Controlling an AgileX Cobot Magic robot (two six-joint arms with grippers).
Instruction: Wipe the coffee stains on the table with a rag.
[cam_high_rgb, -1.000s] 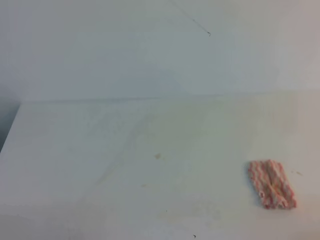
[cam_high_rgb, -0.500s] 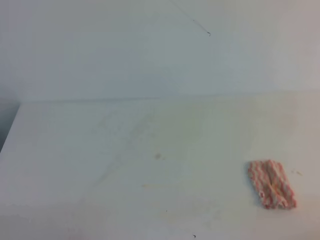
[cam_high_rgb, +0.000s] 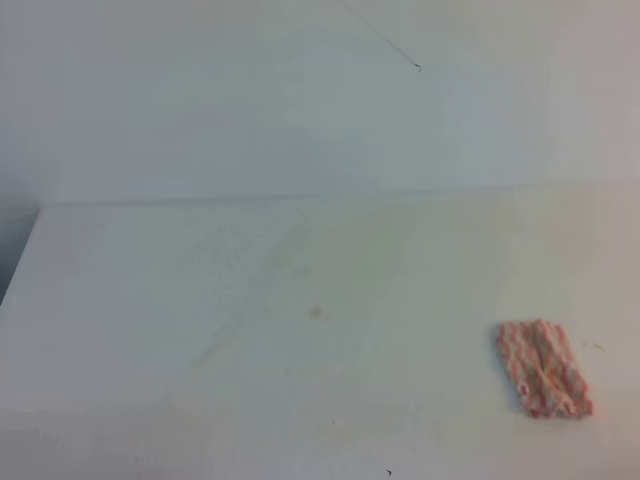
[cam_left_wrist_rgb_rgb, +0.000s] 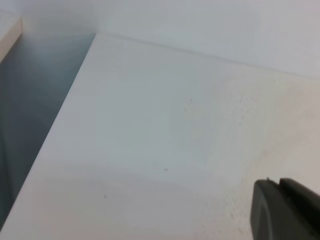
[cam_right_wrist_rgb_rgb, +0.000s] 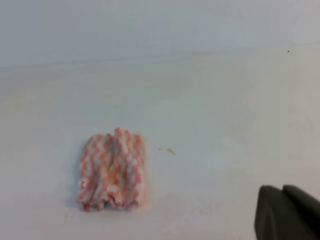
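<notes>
— Two grippers, what state?
— My left gripper (cam_left_wrist_rgb_rgb: 287, 210) and right gripper (cam_right_wrist_rgb_rgb: 287, 212) show only dark tips at five o'clock; I cannot tell their spread.
— And the rag?
— My rag (cam_high_rgb: 543, 368) lies flat on the table (cam_high_rgb: 150, 300), toward four o'clock from the coffee stains (cam_high_rgb: 316, 312), well apart.

Open table (cam_high_rgb: 150, 300) all around the rag (cam_high_rgb: 543, 367)
</notes>
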